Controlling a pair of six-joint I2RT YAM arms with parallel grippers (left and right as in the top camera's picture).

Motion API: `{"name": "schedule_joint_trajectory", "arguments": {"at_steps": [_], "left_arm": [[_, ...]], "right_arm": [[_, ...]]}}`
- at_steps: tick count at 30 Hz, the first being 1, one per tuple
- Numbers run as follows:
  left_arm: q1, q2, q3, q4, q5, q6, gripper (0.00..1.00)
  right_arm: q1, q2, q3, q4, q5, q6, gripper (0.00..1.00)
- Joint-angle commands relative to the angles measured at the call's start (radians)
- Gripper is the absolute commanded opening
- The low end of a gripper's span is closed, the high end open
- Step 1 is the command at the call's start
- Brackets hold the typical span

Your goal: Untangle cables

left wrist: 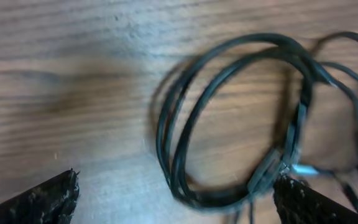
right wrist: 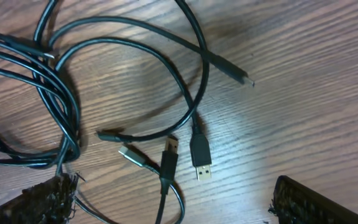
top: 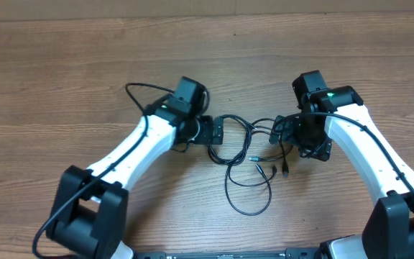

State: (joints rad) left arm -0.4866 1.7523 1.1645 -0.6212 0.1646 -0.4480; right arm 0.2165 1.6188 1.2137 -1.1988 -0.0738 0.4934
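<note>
Left gripper and right gripper, both with fingers spread and empty, flank tangled cables at frame centre; only the right wrist view resolves six plugs.

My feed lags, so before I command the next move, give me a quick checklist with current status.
1. Left end effector open: ok.
2. Right end effector open: ok.
3. Neither holding anything: ok.
4. Cables separated: not ok, loops overlap between the arms.
5. Plug ends in the right wrist view: ok, several lie loose on the table.
6. Which plug belongs to which loop: cannot tell.
</note>
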Motion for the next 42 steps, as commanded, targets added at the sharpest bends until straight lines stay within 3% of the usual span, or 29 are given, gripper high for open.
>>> {"name": "schedule_joint_trajectory", "arguments": {"at_steps": [1,8,12,17,23,27,29,33,36,37,42], "left_arm": [[-0.065,0.057,0.016,0.041,-0.209,-0.087,0.99],[-0.106,0.137,0.016,0.200,-0.246,-0.040,0.95],[-0.106,0.138,0.016,0.286,-0.332,0.073,0.95],[-0.106,0.158,0.016,0.362,-0.314,0.224,0.94],[-0.108,0.214,0.016,0.338,-0.249,0.424,0.89],[-0.108,0.239,0.016,0.359,-0.243,0.448,0.88],[-0.108,0.255,0.016,0.378,-0.238,0.447,0.82],[-0.108,0.301,0.016,0.398,-0.238,0.448,0.59],[-0.106,0.320,0.016,0.398,-0.242,0.447,0.09],[-0.105,0.320,0.016,0.398,-0.244,0.444,0.04],[-0.080,0.256,0.030,0.348,-0.279,0.386,0.04]], "right_arm": [[-0.004,-0.026,0.019,0.002,0.003,0.004,1.00],[-0.005,-0.026,0.019,0.006,0.006,0.003,1.00],[-0.005,-0.026,0.019,0.012,0.010,-0.004,1.00],[-0.005,-0.026,0.019,0.020,0.014,-0.003,1.00],[-0.005,-0.026,0.019,0.020,0.013,-0.003,1.00],[-0.005,-0.026,0.019,0.021,0.013,-0.003,1.00],[-0.005,-0.026,0.019,0.019,0.013,-0.003,1.00],[-0.005,-0.026,0.019,0.020,0.012,0.001,1.00],[-0.005,-0.026,0.019,0.029,-0.001,0.001,1.00],[-0.005,-0.026,0.019,0.037,-0.013,0.000,1.00],[-0.003,-0.026,0.019,0.111,-0.121,0.000,1.00]]}}
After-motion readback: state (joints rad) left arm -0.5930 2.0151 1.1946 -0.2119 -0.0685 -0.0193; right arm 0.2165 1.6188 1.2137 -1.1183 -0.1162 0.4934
